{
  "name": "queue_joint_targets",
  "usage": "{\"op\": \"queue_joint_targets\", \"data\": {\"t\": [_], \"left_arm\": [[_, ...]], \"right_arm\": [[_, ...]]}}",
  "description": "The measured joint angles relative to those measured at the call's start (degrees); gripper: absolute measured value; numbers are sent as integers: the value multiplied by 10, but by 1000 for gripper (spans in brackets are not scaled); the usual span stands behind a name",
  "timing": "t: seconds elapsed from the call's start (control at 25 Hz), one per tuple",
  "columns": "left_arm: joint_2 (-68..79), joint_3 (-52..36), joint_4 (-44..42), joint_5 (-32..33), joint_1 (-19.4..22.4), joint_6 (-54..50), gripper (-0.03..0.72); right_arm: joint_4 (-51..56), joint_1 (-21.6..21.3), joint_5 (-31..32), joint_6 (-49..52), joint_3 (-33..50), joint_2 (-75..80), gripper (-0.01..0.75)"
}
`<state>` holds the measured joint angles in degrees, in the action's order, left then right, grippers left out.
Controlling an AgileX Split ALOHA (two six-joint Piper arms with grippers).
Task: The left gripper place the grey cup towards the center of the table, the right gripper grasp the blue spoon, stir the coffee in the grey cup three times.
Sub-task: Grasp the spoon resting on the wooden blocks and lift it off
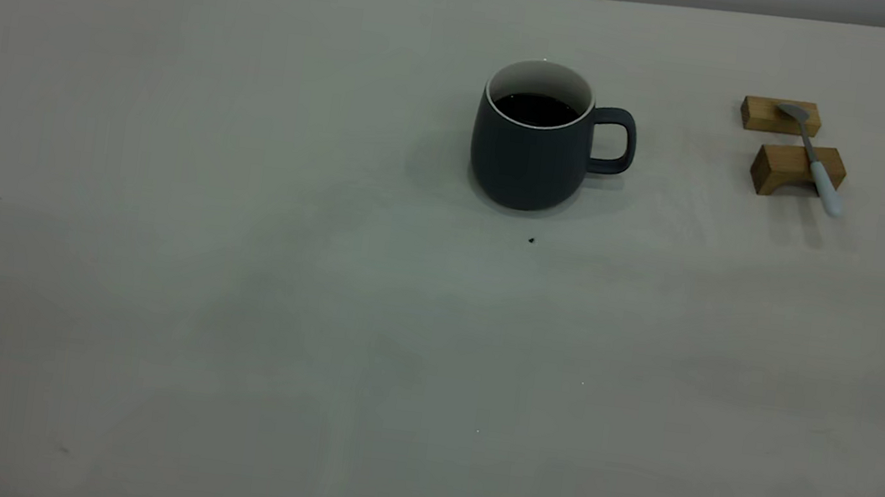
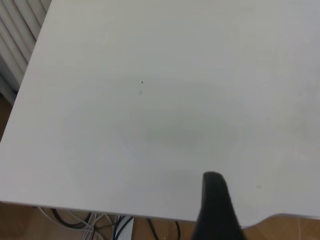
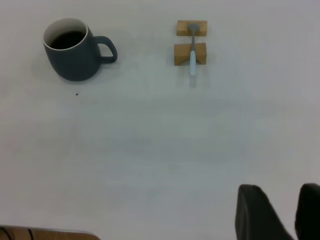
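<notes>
Grey cup (image 1: 529, 158): upright on table (image 1: 234, 299), holds coffee (image 1: 536, 109).
Blue spoon (image 1: 813, 156): lying across two wooden blocks (image 1: 782, 168).
Right gripper (image 3: 280, 212): fingers apart, holding nothing.
Left gripper (image 2: 216, 210): finger state cannot be told.

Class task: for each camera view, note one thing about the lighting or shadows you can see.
Exterior view: the grey cup casts a soft shadow toward the left, dim overall. Left wrist view: the table is brightly, evenly lit, faint shadow mid-surface. Right wrist view: bright, with only a slight shadow beside the blue spoon.
</notes>
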<state>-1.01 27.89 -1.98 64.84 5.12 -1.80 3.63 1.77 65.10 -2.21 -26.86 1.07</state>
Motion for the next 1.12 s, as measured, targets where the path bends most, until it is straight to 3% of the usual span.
{"op": "queue_joint_targets", "data": {"t": [0.4,0.76,1.12], "left_arm": [[0,0,0,0,0,0,585],[0,0,0,0,0,0,585],[0,0,0,0,0,0,585]], "right_arm": [[-1,0,-37,0,-22,78,261],[40,0,-192,-65,-100,417,528],[57,0,-235,-110,-216,740,557]]}}
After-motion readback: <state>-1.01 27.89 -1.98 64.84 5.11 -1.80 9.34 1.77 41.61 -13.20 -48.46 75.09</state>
